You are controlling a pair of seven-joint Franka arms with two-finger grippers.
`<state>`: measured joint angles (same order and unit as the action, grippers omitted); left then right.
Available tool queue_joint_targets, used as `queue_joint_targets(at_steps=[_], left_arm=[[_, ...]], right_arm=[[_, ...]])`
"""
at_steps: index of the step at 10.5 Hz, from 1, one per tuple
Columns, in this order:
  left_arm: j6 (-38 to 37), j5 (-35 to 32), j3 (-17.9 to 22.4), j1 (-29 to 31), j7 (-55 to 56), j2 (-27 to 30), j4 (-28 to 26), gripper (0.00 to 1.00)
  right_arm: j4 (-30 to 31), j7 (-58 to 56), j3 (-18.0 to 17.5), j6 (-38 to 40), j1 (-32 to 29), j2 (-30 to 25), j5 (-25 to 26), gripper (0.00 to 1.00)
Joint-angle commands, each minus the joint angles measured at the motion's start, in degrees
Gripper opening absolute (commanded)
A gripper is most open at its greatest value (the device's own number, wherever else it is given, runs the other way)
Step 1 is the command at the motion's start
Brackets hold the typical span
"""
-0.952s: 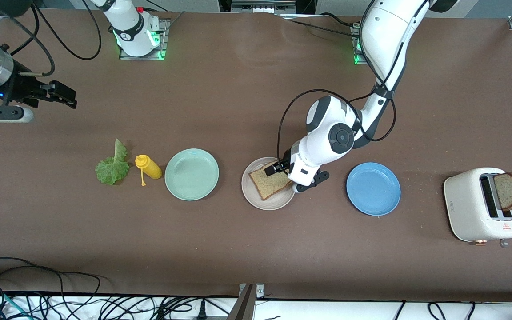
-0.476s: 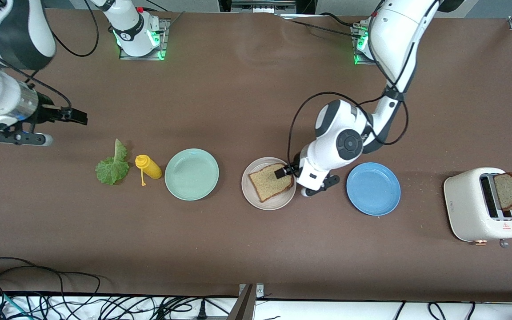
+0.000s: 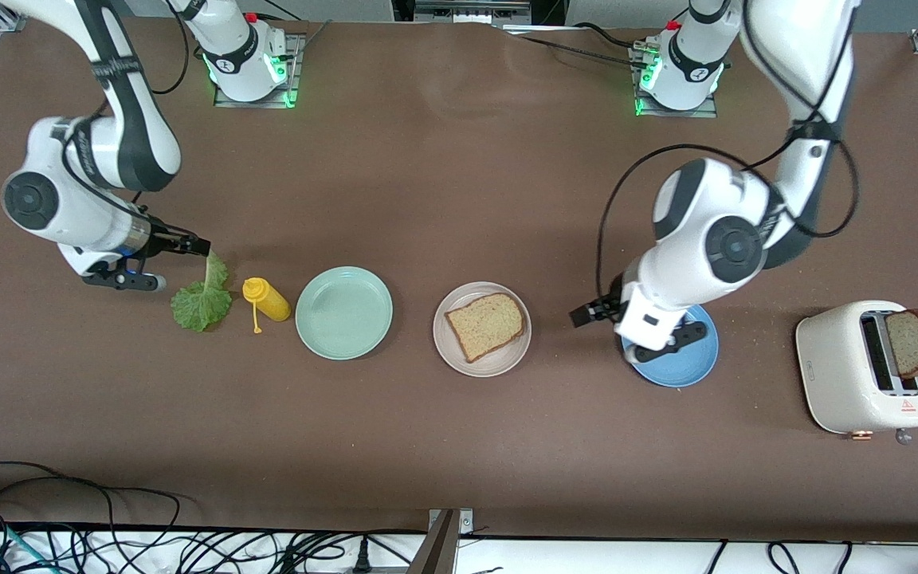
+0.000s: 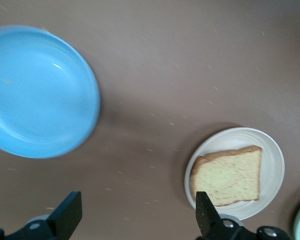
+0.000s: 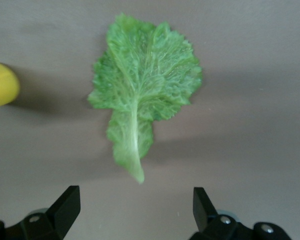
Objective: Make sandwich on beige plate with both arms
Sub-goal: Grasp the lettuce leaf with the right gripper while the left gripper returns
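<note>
Lying flat on the beige plate [image 3: 481,328], low centre of the front frame, is one bread slice [image 3: 485,325]; nothing sits on top of it. The left wrist view shows the same plate [image 4: 270,150] and slice [image 4: 229,176] at lower right.

Left gripper [image 3: 594,311] hangs over bare desk [image 3: 459,183] between the beige plate and the blue plate [image 3: 694,363], right of centre in the front frame. Its fingers [image 4: 206,215] stand wide apart and hold nothing. The left arm's wrist covers part of the blue plate, which shows in large part at upper left of the left wrist view [image 4: 37,92].

Right gripper [image 3: 194,247] is at the left of the front frame, at the stem tip of the lettuce [image 3: 202,296]. Its fingers [image 5: 65,206] are spread wide, empty, with the lettuce [image 5: 142,105] lying on the desk between and ahead of them. They do not touch the leaf.

A yellow bottle [image 3: 266,299] lies on its side just beside the lettuce, between it and the mint plate [image 3: 343,312]; its end shows at the left edge of the right wrist view [image 5: 2,85].

A toaster [image 3: 865,367] stands at the right edge of the front frame, with a second slice [image 3: 915,343] sticking out of one slot.
</note>
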<state>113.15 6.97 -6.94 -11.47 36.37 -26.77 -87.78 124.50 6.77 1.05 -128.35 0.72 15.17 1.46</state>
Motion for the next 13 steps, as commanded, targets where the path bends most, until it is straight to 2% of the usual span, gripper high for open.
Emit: queue_joint_targets(at_steps=[1, 2, 3, 5, 6, 7, 9, 11, 13], left_arm=[[-5.03, -1.70, -0.44, 5.30, -7.42, 4.26, 0.40, 1.00], [-8.36, -1.79, -0.44, 7.32, -10.15, 4.79, 2.50, 1.00], [-11.78, -2.22, -0.44, 8.99, -12.96, 4.88, 4.70, 1.00], [-17.59, -8.52, -0.44, 10.41, -18.50, 4.97, 8.75, 1.00], [-18.57, -10.82, -0.44, 11.37, -22.00, 5.84, 8.94, 1.00], [-20.76, -11.28, -0.44, 12.34, -27.09, 6.28, 8.42, 1.00], [-22.10, -10.58, -0.70, 15.32, -31.87, 6.55, 8.67, 1.00], [-22.10, -10.58, -0.79, 15.51, -31.88, 6.47, 8.59, 1.00], [-22.10, -10.58, -0.88, 15.51, -31.88, 6.47, 8.50, 1.00]], right_arm=[[0.83, 0.87, 0.01, -5.49, -0.19, 4.58, 0.21, 1.00], [0.74, 0.96, 0.88, -6.11, -0.19, 5.91, 0.12, 0.98], [0.57, 0.96, 0.97, -6.99, -0.19, 7.05, 0.03, 0.86], [-1.01, 2.27, 0.89, -6.56, 0.68, 7.85, 0.12, 0.28], [-1.45, 4.02, 0.89, -6.38, 0.95, 7.94, 0.12, 0.07], [-2.50, 4.21, 0.80, -4.82, 1.04, 7.94, 0.30, 0.00], [-7.49, 4.30, 0.62, 2.98, 1.04, 8.03, 0.30, 0.00], [-11.02, 4.22, 0.62, 8.36, 1.30, 7.51, 0.47, 0.00], [-17.68, 4.21, 0.62, 17.99, 2.27, 7.15, 0.47, 0.00]])
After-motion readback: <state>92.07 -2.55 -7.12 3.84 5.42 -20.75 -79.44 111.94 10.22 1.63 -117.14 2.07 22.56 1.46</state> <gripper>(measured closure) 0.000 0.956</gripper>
